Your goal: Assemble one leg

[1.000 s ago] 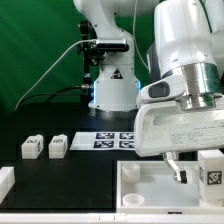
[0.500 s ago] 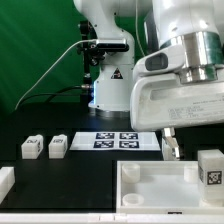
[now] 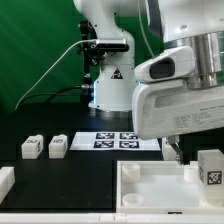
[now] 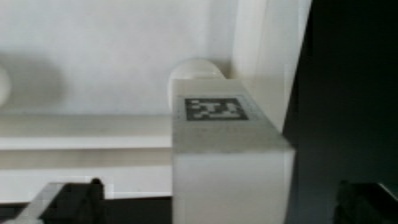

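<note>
The leg looked light, stiff and rather smooth, so the tool, wide open and empty, would best close on its two flat sides.

No readable words, brands or numbers anywhere, only black-and-white square code tags.

The marker board carries two rows of these tags, sharp enough to see as patterns, but there's nothing to read as text. The two small legs at the exterior view's left each have one tag on the top and one on the right side, and the leg at the exterior view's right shows one too. The wrist view gets a leg close up, with its tag on the top face, blurry and letterless. The robot base at the back has a small dark triangle sign, too tiny to make out.
</note>
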Motion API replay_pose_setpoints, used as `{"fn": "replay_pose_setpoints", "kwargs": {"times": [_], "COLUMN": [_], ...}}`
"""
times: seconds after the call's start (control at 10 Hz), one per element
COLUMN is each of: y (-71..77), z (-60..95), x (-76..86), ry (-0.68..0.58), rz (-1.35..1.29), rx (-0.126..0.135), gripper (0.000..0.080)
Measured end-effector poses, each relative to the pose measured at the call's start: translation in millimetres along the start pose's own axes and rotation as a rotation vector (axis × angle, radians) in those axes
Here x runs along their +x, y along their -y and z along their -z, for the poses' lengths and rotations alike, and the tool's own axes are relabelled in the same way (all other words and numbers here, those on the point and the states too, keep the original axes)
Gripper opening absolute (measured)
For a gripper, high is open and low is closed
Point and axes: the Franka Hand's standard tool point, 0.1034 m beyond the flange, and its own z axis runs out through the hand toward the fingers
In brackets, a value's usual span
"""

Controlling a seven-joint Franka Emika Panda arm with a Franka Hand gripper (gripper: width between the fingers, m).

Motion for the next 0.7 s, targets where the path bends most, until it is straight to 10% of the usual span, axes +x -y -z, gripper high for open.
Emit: {"fn": "replay_pose_setpoints", "kwargs": {"times": [0.3, 0.7], "y": [8.4, 6.0], "z": [-8.3, -8.0], "x": [5.9, 6.8], "ry": [-0.017, -0.02], "rz": [-0.024, -0.027], "rx": [0.0, -0.001], "gripper": [0.0649, 0.0311]}}
